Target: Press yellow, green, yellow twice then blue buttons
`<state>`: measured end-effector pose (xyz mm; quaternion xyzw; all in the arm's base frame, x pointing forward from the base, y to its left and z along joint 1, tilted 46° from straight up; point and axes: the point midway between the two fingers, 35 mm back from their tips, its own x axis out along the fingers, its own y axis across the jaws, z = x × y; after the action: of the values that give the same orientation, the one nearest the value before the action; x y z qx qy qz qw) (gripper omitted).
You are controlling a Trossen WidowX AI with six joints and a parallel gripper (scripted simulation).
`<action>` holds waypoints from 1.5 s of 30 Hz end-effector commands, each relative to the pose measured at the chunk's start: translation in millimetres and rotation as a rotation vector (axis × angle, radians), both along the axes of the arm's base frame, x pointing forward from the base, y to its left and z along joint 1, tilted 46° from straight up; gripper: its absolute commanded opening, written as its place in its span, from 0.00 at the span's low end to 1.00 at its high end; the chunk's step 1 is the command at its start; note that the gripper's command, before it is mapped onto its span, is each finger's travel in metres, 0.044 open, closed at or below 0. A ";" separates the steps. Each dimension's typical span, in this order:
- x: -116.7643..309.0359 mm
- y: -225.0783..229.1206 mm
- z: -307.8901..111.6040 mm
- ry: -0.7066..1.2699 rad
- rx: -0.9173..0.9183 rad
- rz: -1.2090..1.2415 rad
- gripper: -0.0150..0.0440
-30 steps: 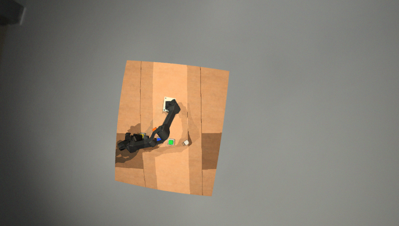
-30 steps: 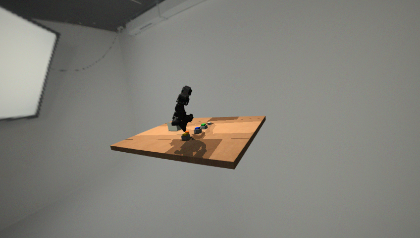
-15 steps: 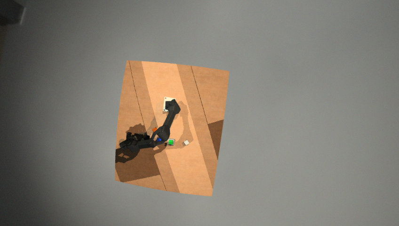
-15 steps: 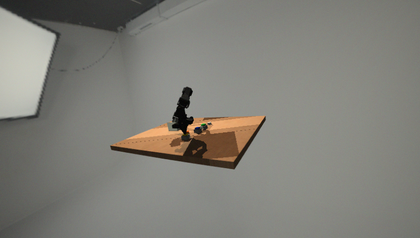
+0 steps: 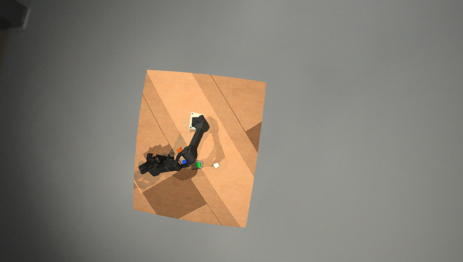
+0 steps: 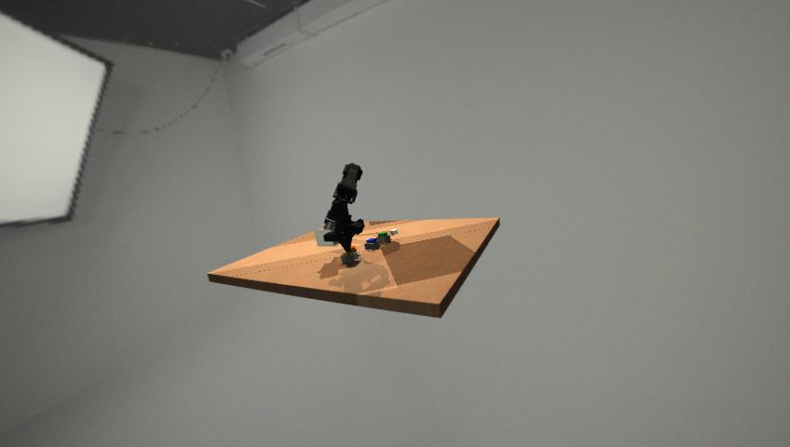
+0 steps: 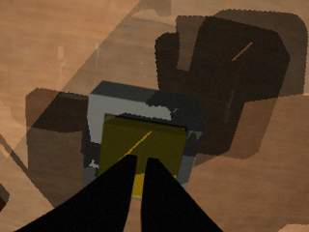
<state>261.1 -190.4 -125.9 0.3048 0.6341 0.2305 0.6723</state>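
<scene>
My gripper [image 6: 347,250] [image 7: 140,166] is shut, with nothing seen between the fingers. Its tips are over the yellow button [image 6: 348,258] [image 7: 162,141], on or just above the cap; whether they touch it I cannot tell. The arm hides the yellow cap in the top view. The blue button [image 5: 184,161] [image 6: 372,243] stands beside the arm's elbow in the top view, partly covered by it. The green button [image 5: 198,165] [image 6: 383,237] stands beyond the blue one, farther from the gripper.
An orange block [image 5: 179,150] [image 6: 353,248] lies between the yellow button and the arm's base. A white block [image 5: 216,165] [image 6: 394,231] lies past the green button. The arm stands on a pale mounting plate [image 5: 192,114] [image 6: 320,237]. The wooden table [image 5: 227,107] [image 6: 277,265] has edges all around.
</scene>
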 end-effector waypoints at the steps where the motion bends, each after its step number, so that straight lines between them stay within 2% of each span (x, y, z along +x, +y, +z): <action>1: 0.3 1.2 -0.4 0.002 0.004 -0.003 0.29; 12: -2.8 -23.0 23.5 0.003 0.003 -0.003 0.29; 18: -8.3 -63.5 64.4 0.004 0.002 -0.003 0.29; 23: -7.5 -63.3 68.1 0.004 0.001 -0.003 0.29; 31: 26.9 12.6 157.8 0.008 -0.011 0.016 0.29; 38: 26.4 97.7 231.8 0.006 0.010 0.000 0.29; 45: 23.9 108.8 240.2 0.006 0.016 -0.003 0.29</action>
<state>288.4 -87.1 111.8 0.3024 0.6331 0.2356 0.6724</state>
